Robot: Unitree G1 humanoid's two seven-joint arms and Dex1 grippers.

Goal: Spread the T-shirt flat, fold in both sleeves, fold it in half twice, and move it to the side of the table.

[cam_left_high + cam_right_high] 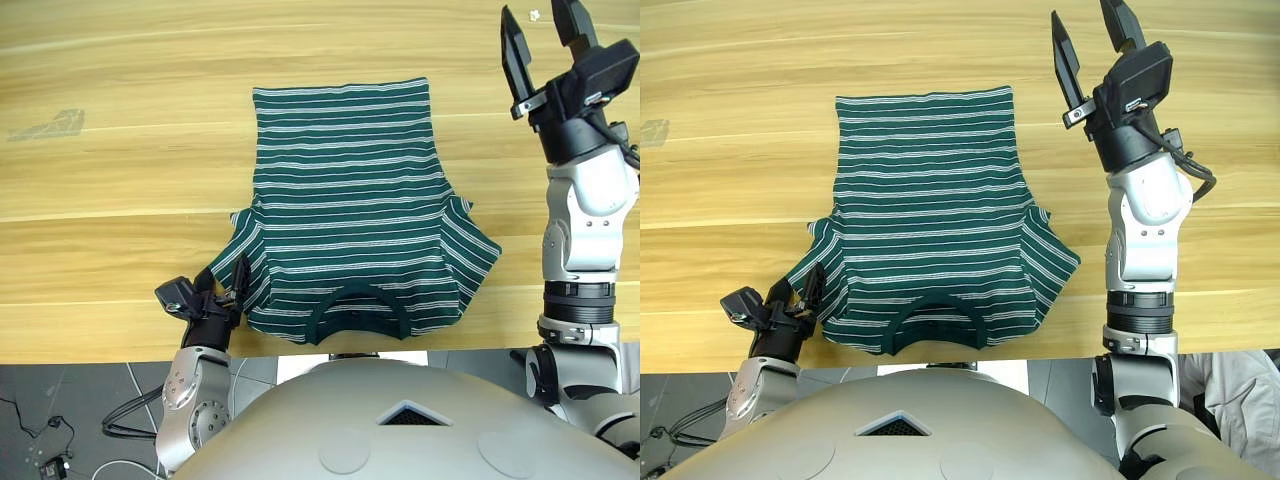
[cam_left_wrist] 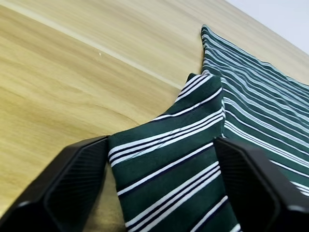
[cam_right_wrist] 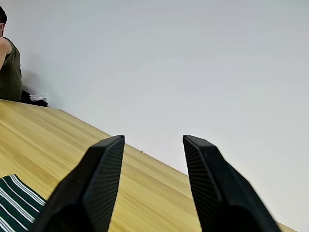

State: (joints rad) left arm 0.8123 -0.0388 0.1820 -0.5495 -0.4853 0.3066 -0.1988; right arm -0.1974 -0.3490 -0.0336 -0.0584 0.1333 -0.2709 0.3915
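Nearest, my left gripper (image 1: 223,283) stands apart, astride the left sleeve (image 2: 164,169). If I close too shallow, I may drag the flat T-shirt (image 1: 350,190) askew at mid-table (image 1: 100,200). Farther off, my right gripper (image 1: 542,25) hangs raised, its 2 fingers spread.

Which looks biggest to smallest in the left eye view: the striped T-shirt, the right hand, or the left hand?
1. striped T-shirt
2. right hand
3. left hand
The right hand probably looks larger only because it is raised nearer the camera, so the order of the two hands is unsure.
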